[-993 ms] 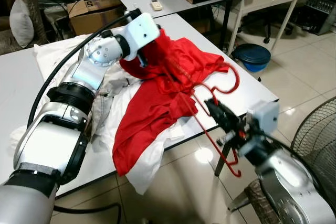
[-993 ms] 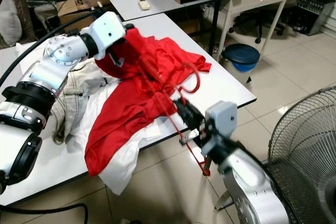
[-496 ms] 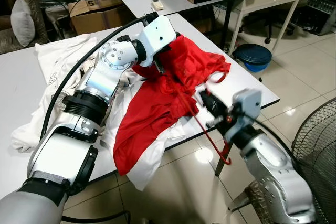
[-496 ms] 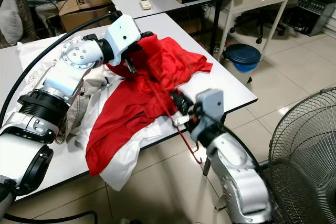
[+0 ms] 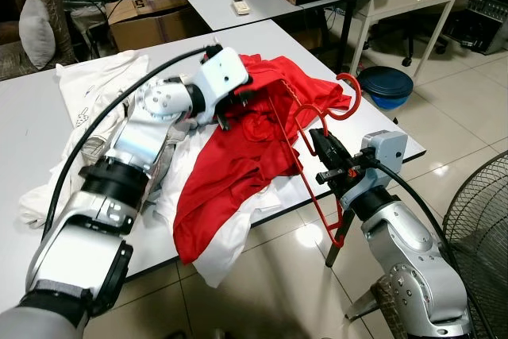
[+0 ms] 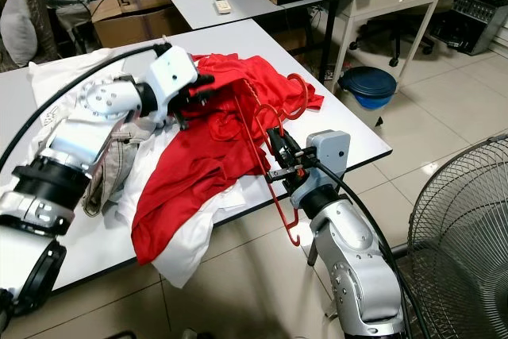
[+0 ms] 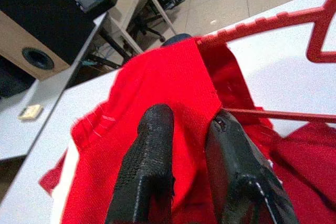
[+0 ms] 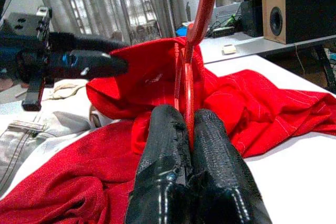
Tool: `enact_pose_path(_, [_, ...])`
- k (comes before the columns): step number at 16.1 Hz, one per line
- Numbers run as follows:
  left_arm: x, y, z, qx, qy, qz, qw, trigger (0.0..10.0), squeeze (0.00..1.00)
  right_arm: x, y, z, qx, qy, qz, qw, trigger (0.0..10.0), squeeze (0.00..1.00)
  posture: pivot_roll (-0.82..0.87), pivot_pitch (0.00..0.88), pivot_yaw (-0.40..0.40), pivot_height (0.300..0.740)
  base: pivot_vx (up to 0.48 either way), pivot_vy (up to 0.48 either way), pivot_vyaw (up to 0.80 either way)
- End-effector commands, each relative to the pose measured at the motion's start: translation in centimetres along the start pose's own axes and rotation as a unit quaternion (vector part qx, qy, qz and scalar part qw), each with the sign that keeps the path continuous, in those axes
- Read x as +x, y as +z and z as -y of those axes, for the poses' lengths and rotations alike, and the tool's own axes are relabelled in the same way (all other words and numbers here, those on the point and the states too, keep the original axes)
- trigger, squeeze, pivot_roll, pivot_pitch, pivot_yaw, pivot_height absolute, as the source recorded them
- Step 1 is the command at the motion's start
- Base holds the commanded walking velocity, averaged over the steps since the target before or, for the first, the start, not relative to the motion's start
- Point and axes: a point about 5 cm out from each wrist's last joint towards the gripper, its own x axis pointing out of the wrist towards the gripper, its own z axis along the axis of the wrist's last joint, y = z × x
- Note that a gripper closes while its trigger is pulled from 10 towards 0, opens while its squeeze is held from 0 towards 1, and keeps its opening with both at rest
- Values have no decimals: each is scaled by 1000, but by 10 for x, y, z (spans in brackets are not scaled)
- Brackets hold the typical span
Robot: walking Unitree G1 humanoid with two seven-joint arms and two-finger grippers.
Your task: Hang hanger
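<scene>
Over table edge (image 5: pixel 397 136), right gripper (image 5: pixel 324 151) clamps red hanger (image 5: pixel 302 121).

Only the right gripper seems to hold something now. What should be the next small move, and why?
Probably the left gripper should draw away from the red shirt while the right gripper holds still. Its fingers are closed on the hanger's bar, which stands upright at the table edge, while the left gripper is open and the shirt's edge hangs on the hanger.
</scene>
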Motion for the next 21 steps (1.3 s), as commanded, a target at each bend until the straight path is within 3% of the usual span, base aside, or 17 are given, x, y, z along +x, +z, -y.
enact_pose_path(1, [-8,-4,-6,-11,16,-2,1000,10000,1000,3,3,0,2,4,4,1000,10000,0,-205,0,75,740,0,0,0])
enact_pose_path(3, [-18,-23,-4,40,26,-40,998,10000,1000,3,6,-1,4,4,10,1000,10000,0,-222,0,86,740,0,0,0])
enact_pose_path(5, [-25,-42,0,86,28,-86,992,10000,0,4,9,-1,9,2,16,1000,10000,0,-231,0,88,740,0,0,0])
enact_pose_path(8, [-25,-53,-1,116,65,-104,986,10000,0,4,11,-1,12,5,21,1000,10000,0,-232,0,86,740,0,0,0])
enact_pose_path(9, [-23,-57,-3,150,92,-112,978,10000,0,4,12,-1,12,8,23,1000,10000,0,-234,0,82,740,0,0,0])
enact_pose_path(10, [-21,-57,-7,160,127,-104,973,10000,929,5,13,-2,13,12,25,1000,10000,0,-234,0,82,740,0,0,0])
enact_pose_path(11, [-19,-57,-8,166,141,-103,971,10000,1000,5,14,-2,14,15,26,999,10000,0,-233,0,82,740,0,0,0])
enact_pose_path(12, [-15,-59,-7,172,149,-105,968,10000,1000,5,14,-2,14,17,28,999,10000,0,-232,0,84,740,0,0,0])
enact_pose_path(13, [-11,-63,-5,178,155,-114,965,10000,0,5,15,-2,16,18,30,999,10000,0,-232,0,85,740,0,0,0])
enact_pose_path(16, [-3,-76,0,181,163,-158,957,10000,0,6,17,-3,21,21,39,999,10000,0,-230,0,91,740,0,0,0])
enact_pose_path(21, [6,-69,-4,142,202,-149,958,10000,0,8,19,-5,27,22,49,998,10000,0,-236,0,107,740,0,0,0])
